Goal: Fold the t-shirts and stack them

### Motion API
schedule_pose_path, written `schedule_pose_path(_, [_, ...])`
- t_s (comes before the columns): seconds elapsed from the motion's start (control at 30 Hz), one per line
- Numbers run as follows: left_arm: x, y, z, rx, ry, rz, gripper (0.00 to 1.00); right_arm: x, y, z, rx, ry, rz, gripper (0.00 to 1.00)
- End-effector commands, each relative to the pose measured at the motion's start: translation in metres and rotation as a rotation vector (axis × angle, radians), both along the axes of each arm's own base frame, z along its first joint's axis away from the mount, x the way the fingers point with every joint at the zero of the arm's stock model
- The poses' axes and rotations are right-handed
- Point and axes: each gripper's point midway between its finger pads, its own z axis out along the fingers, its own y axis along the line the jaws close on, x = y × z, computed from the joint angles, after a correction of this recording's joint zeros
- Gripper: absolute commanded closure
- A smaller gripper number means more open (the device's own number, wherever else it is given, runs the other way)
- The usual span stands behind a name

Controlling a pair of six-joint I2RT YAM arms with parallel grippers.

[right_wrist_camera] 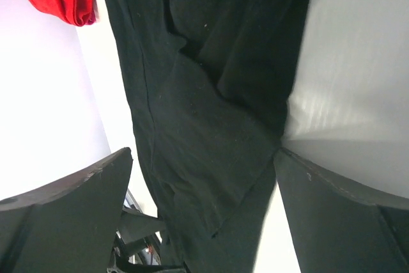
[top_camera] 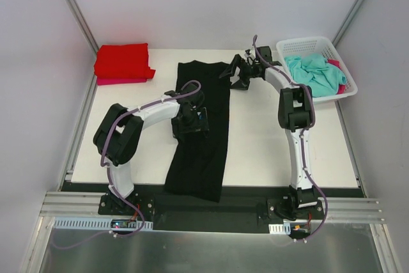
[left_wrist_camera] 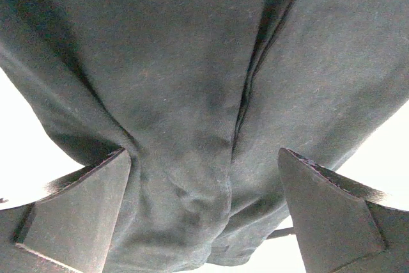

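Jaws apart both sides; black t-shirt (top_camera: 203, 151) print mostly hidden beneath left arm (top_camera: 150, 112).

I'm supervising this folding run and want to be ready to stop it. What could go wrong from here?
The black t-shirt hangs over the near edge of the table; a tug could drag it off.
The open left hand straddles a raised crease; closing might pinch one layer and undo the fold.
The right arm has its elbow close to the basket and might knock it.
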Motion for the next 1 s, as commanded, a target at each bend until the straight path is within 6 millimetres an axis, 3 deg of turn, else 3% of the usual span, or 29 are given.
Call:
schedule_pose_path(0.0, [0.007, -0.022, 0.007, -0.050, 0.013, 0.005, 0.01, 0.018, 0.013, 0.021, 0.079, -0.066, 0.014, 0.04])
schedule_pose_path(0.17, [0.022, -0.037, 0.014, -0.079, -0.001, -0.003, 0.01, 0.032, 0.007, 0.021, 0.111, -0.073, -0.009, 0.04])
schedule_pose_path(0.33, [0.026, -0.036, 0.023, -0.064, -0.019, -0.017, 0.01, 0.026, -0.005, 0.031, 0.096, -0.099, 0.002, 0.04])
schedule_pose_path(0.37, [0.024, -0.032, 0.023, -0.050, -0.016, -0.017, 0.01, 0.018, -0.009, 0.028, 0.080, -0.072, 0.005, 0.04])
schedule_pose_path(0.43, [0.026, -0.024, 0.031, -0.022, -0.050, -0.021, 0.01, 0.009, -0.015, 0.045, 0.050, -0.096, 0.009, 0.04])
schedule_pose_path(0.47, [0.024, -0.018, 0.034, -0.001, -0.048, -0.020, 0.01, -0.005, -0.018, 0.035, 0.022, -0.063, 0.023, 0.04])
schedule_pose_path(0.5, [0.023, -0.014, 0.038, 0.013, -0.059, -0.022, 0.01, -0.010, -0.021, 0.057, 0.007, -0.101, 0.019, 0.04])
schedule_pose_path(0.53, [0.024, -0.008, 0.046, 0.025, -0.087, -0.019, 0.01, -0.017, -0.023, 0.060, -0.008, -0.100, 0.020, 0.04])
schedule_pose_path(0.57, [0.021, -0.002, 0.050, 0.042, -0.085, -0.018, 0.01, -0.033, -0.027, 0.046, -0.032, -0.057, 0.020, 0.04])
schedule_pose_path(0.63, [0.021, 0.004, 0.062, 0.052, -0.114, -0.014, 0.01, -0.050, -0.029, 0.069, -0.044, -0.083, 0.017, 0.04])
schedule_pose_path(0.67, [0.020, 0.007, 0.064, 0.061, -0.119, -0.011, 0.01, -0.058, -0.029, 0.074, -0.052, -0.091, 0.021, 0.04])
schedule_pose_path(0.7, [0.018, 0.010, 0.066, 0.067, -0.119, -0.005, 0.01, -0.077, -0.028, 0.061, -0.078, -0.059, 0.033, 0.04])
schedule_pose_path(0.73, [0.015, 0.012, 0.068, 0.066, -0.120, 0.000, 0.01, -0.085, -0.027, 0.078, -0.080, -0.093, 0.035, 0.04])
schedule_pose_path(0.77, [0.014, 0.013, 0.068, 0.065, -0.119, 0.003, 0.01, -0.092, -0.025, 0.080, -0.087, -0.097, 0.042, 0.04])
schedule_pose_path(0.8, [0.011, 0.014, 0.068, 0.066, -0.115, 0.007, 0.01, -0.104, -0.024, 0.072, -0.106, -0.073, 0.048, 0.04])
schedule_pose_path(0.83, [0.006, 0.018, 0.067, 0.068, -0.111, 0.011, 0.01, -0.110, -0.024, 0.081, -0.109, -0.088, 0.046, 0.04])
schedule_pose_path(0.97, [-0.008, 0.025, 0.064, 0.067, -0.099, 0.029, 0.01, -0.136, -0.024, 0.077, -0.162, -0.062, 0.063, 0.04])
